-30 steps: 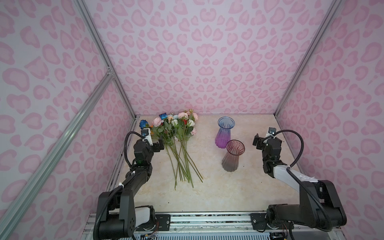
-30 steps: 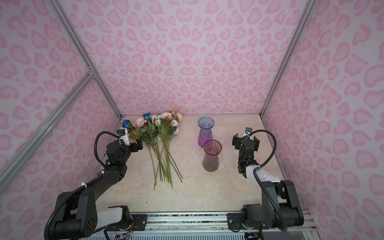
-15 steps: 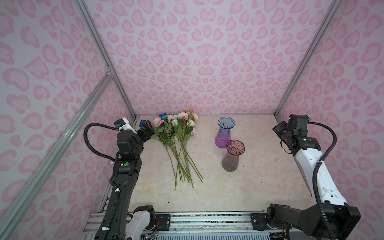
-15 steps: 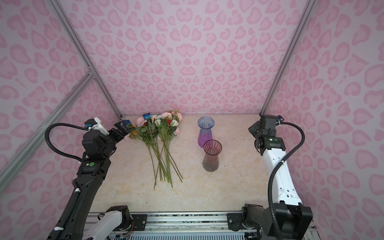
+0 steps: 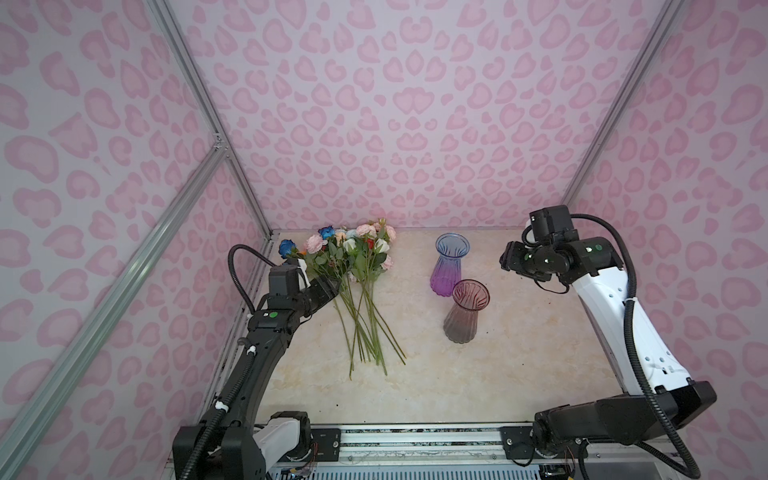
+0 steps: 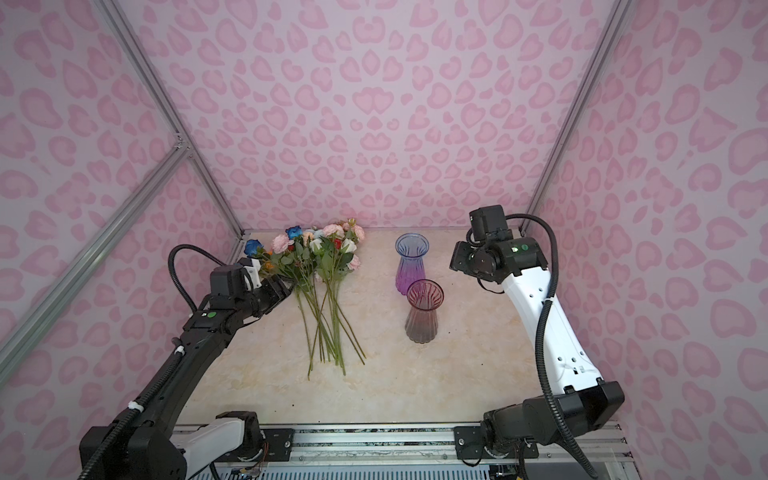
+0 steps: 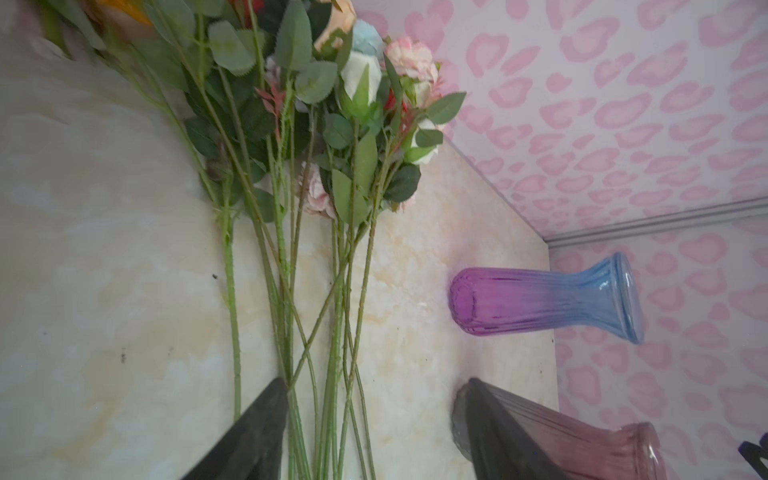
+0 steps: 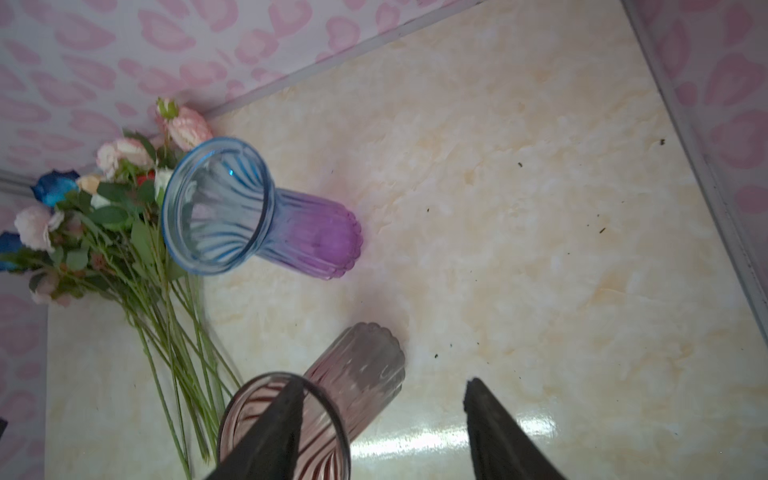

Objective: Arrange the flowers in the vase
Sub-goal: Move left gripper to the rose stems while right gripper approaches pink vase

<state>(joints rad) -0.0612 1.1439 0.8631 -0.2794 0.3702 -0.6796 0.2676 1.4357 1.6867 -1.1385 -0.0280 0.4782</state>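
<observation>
The flowers (image 5: pixel 357 257) (image 6: pixel 324 257) lie in a bunch on the table at the back left, heads toward the far wall and green stems fanning forward. My left gripper (image 5: pixel 328 286) (image 6: pixel 282 286) hovers at the bunch's left edge, open and holding nothing. In the left wrist view the stems (image 7: pixel 291 291) run between its fingers (image 7: pixel 266 415) on the table. A blue-to-purple vase (image 5: pixel 448 270) (image 8: pixel 291 228) and a pink-grey vase (image 5: pixel 463 320) (image 8: pixel 357 374) stand upright, both empty. My right gripper (image 5: pixel 505 259) (image 8: pixel 384 386) hangs open above and right of the vases.
Pink patterned walls (image 5: pixel 415 124) close in the table on three sides, with aluminium posts (image 5: pixel 602 124) at the corners. A metal rail (image 5: pixel 415 432) with both arm bases runs along the front edge. Small dark specks dot the marble tabletop (image 8: pixel 540 249).
Both arms have moved out of a low folded pose. The left gripper has moved across to the left edge of the flower stems. The right gripper has swung up, facing the vases.
</observation>
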